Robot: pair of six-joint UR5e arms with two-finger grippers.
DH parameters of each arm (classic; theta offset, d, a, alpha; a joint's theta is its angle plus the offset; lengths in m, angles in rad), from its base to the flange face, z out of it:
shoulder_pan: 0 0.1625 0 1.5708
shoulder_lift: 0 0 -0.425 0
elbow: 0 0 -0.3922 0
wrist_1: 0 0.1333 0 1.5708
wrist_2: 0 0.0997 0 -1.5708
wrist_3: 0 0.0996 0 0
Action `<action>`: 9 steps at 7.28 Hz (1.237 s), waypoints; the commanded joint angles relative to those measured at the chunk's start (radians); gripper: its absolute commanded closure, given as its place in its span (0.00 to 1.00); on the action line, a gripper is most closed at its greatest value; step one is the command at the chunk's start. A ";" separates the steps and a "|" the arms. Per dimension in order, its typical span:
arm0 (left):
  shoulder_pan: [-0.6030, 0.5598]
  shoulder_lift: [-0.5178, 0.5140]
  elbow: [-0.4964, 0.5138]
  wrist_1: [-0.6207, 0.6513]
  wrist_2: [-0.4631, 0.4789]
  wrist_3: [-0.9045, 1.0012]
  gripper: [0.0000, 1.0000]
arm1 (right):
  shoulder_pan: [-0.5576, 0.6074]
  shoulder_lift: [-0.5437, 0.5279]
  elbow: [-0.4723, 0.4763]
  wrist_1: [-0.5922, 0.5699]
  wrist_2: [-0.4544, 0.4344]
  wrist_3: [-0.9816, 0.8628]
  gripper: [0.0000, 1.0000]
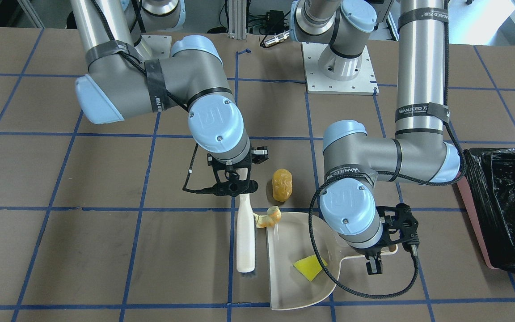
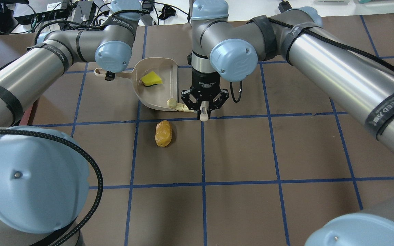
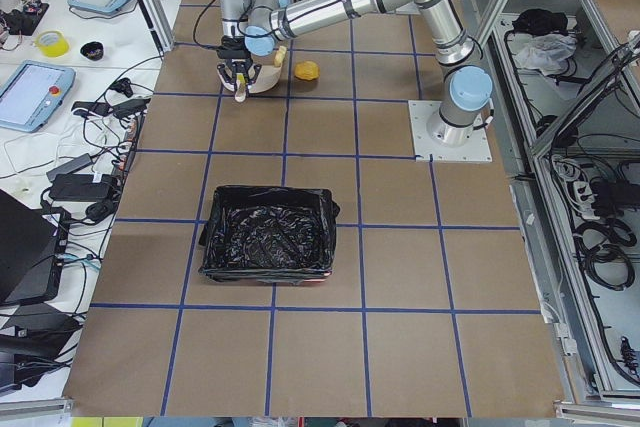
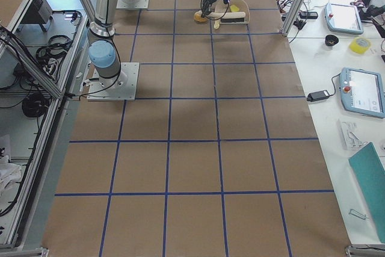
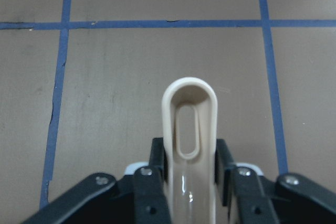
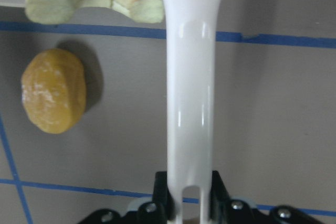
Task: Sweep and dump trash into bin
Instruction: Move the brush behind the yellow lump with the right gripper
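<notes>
Exterior front-facing view: your right hand (image 1: 238,187) clasps the cream long-handled brush (image 1: 245,237), your left hand (image 1: 373,263) the beige flat dustpan (image 1: 284,286) by its handle. Keep the pan's lip flat on the bench (image 1: 105,250) and stroke short: pale crescent slice (image 1: 270,218) at the lip, amber lumpy oval (image 1: 282,184) just beyond. Only the bright yellow spongy wedge (image 1: 310,267) lies inside; the pink black-lined bin (image 1: 485,188) stands well apart.
</notes>
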 commanded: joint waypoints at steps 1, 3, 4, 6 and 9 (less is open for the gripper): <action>0.000 0.000 0.000 0.001 -0.002 0.000 1.00 | -0.017 -0.008 0.017 0.114 -0.096 0.017 1.00; 0.000 0.000 0.000 0.001 -0.002 0.000 1.00 | -0.010 -0.030 0.145 0.143 0.044 0.173 1.00; 0.000 0.000 0.000 0.001 -0.002 0.000 1.00 | -0.002 -0.056 0.202 0.077 0.129 0.191 1.00; 0.000 0.002 0.000 0.001 -0.008 -0.002 1.00 | 0.042 -0.032 0.232 -0.067 0.168 0.231 1.00; 0.000 0.003 0.000 0.001 -0.017 -0.002 1.00 | 0.070 0.069 0.140 -0.206 0.277 0.225 1.00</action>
